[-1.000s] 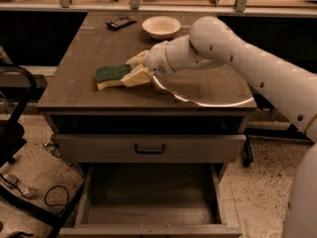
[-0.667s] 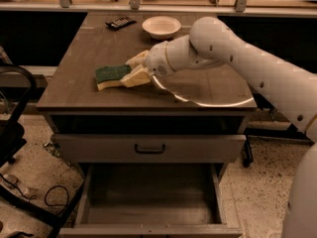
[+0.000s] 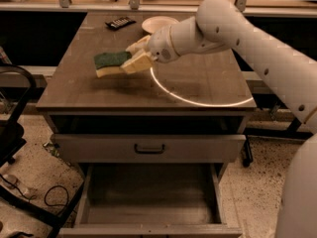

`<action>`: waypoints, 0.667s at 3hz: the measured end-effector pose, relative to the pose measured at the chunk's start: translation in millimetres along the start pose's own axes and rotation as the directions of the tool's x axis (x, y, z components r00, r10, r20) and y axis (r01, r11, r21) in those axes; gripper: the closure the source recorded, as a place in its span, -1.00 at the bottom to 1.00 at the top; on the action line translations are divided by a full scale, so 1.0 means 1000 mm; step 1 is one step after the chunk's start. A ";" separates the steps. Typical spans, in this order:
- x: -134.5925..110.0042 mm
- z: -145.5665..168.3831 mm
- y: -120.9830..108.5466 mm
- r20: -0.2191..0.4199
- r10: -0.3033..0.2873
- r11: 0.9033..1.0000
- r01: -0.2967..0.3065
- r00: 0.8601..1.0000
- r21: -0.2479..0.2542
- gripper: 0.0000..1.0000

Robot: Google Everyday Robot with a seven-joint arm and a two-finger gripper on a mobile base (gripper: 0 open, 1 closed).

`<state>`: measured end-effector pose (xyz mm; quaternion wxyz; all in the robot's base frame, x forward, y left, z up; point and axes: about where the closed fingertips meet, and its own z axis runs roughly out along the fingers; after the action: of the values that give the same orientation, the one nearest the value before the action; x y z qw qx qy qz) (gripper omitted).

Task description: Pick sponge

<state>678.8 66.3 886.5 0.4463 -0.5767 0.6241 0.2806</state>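
Note:
The sponge point(image 3: 111, 63), dark green on top with pale yellow foam below, hangs a little above the left middle of the wooden table point(image 3: 198, 83) and casts a shadow under it. My gripper point(image 3: 132, 57) reaches in from the right and is shut on the sponge's right end. One cream finger point(image 3: 139, 62) lies against the front of the sponge, the other shows behind it. The white arm stretches across the right half of the view.
A white bowl point(image 3: 159, 23) and a small dark remote-like object point(image 3: 120, 22) sit at the back of the table. Below the tabletop is a shut drawer point(image 3: 148, 148) and an open lower drawer point(image 3: 151, 202). A black chair point(image 3: 12, 133) and cables stand at the left.
The sponge has risen off the tabletop in the gripper's hold. The gripper and forearm have moved up slightly.

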 end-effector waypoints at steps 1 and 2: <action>-0.033 -0.044 -0.010 0.035 -0.028 0.999 0.027 0.999 0.021 1.00; -0.069 -0.111 -0.006 0.067 -0.114 0.990 0.108 0.991 0.092 1.00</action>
<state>654.4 1.0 997.3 0.5087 -0.5796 0.5863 0.2481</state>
